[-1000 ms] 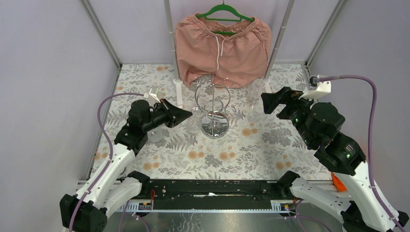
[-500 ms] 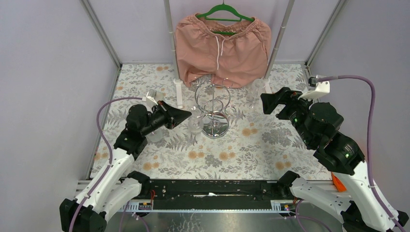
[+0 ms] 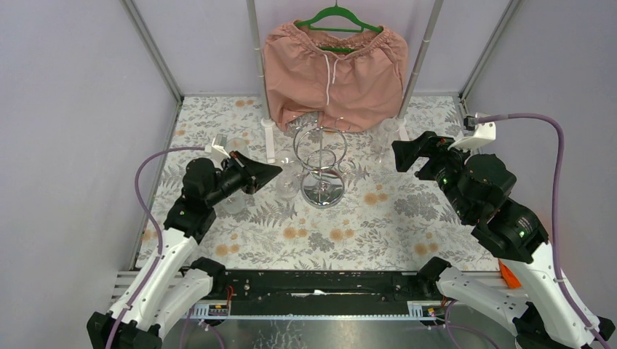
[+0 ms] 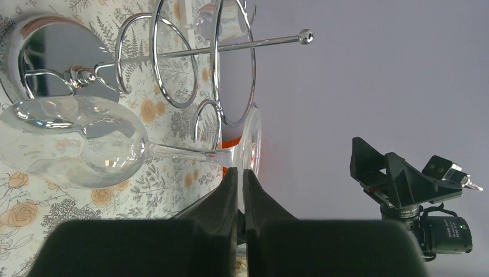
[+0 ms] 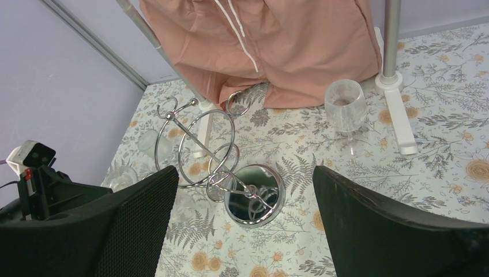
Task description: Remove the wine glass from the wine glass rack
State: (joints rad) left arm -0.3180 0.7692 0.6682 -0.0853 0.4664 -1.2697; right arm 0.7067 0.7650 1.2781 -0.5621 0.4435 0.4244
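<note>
Pinches the round foot of the clear stemmed wine glass (image 4: 86, 144) with the left gripper (image 4: 241, 176), black fingers closed on its rim. Hangs bowl-down just left of the shiny chrome wire wine glass rack (image 4: 49, 55), stem parallel to the central post. Cannot tell whether clear of the small ring. Likely calls for a sideways pull away from the post. Hovers wide open, empty and well apart on the far side: right gripper (image 3: 411, 154). Below, floral-printed tablecloth (image 3: 378, 225); behind, hanging pink shorts (image 3: 335, 69).
</note>
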